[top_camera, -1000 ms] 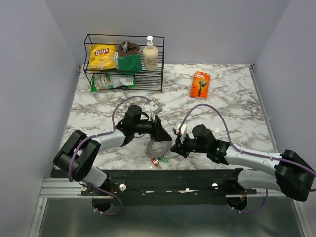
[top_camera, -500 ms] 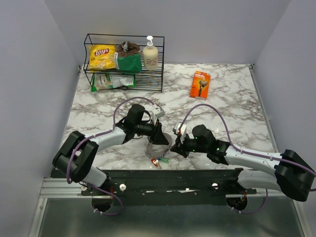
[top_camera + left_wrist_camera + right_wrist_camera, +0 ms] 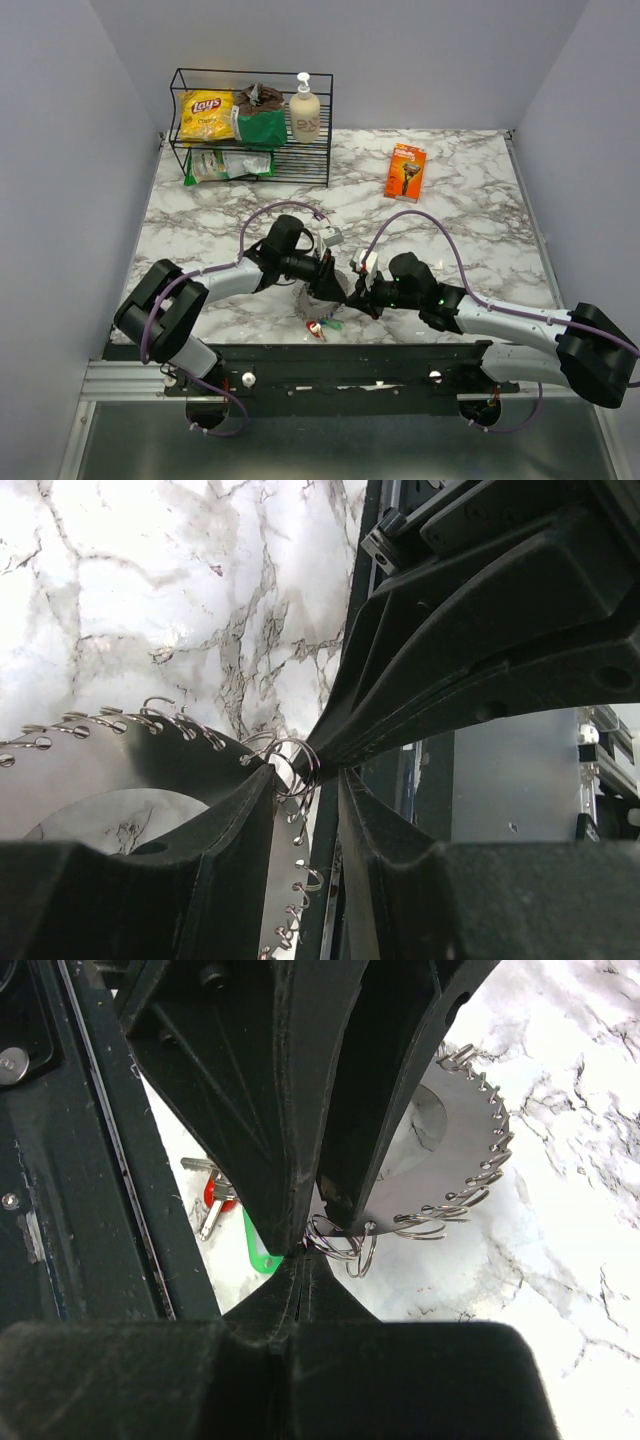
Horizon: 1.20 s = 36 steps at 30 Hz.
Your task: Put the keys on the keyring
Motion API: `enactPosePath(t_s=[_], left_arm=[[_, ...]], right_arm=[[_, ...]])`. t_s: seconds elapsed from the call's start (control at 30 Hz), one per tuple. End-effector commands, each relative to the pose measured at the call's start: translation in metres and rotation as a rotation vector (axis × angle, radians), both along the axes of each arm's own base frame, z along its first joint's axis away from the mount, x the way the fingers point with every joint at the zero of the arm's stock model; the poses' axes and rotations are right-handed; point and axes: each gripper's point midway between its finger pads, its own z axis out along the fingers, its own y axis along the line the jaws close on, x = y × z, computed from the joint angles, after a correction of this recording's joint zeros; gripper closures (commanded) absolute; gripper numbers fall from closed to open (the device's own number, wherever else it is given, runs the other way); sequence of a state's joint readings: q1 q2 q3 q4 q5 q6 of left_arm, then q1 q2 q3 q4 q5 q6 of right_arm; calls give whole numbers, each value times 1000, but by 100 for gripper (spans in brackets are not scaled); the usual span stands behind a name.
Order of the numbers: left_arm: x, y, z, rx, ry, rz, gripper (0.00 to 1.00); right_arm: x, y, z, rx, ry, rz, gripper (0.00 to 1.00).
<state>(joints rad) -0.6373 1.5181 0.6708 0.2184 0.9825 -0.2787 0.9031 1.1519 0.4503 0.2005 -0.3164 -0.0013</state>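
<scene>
I find the keyring [image 3: 120, 765], a flat silvery loop with small split rings [image 3: 345, 1240] strung along its toothed rim, at the near middle of the marble table [image 3: 460, 215], between the two arm tips. The left gripper [image 3: 308, 785] is closing on it across the band. One of its fingers [image 3: 235, 825] lies over the loop's central hole and the other sits outside the rim, with the ringed edge running down the gap between them. The right gripper [image 3: 300, 1265] is clenched tight. Its pinched tip meets the left fingertips at the cluster of split rings on the rim, and I cannot tell whether it nips one of those rings or only touches them. The keys [image 3: 322, 326], red and green heads showing, lie flat on the table just near of the keyring, close to the near edge and apart from both grippers. Well apart, at the far left, a wire rack [image 3: 250, 71] holds a chips bag [image 3: 205, 112] and a soap bottle [image 3: 304, 112]. An orange box [image 3: 405, 171] lies to its right.
</scene>
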Motion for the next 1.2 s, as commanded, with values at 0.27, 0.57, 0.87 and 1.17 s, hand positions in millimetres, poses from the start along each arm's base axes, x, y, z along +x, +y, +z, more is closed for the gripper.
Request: enactPosePath(t_s=[0.27,0.57,0.87,1.17], left_arm=[[-1,-10,8,-41,-13,-33,93],[2,-13,14,-66,-42,-15,100],[-1,-16,32,-169,-47,6,100],[-1,-16,36,-190,-61,15,100]], right_arm=[[-2,4,2,18,-9,18,99],[-1,4,4,23,-13,16,99],[-2,5,4,27,-13,22,99],[-3,4,5,33,-17,23,99]])
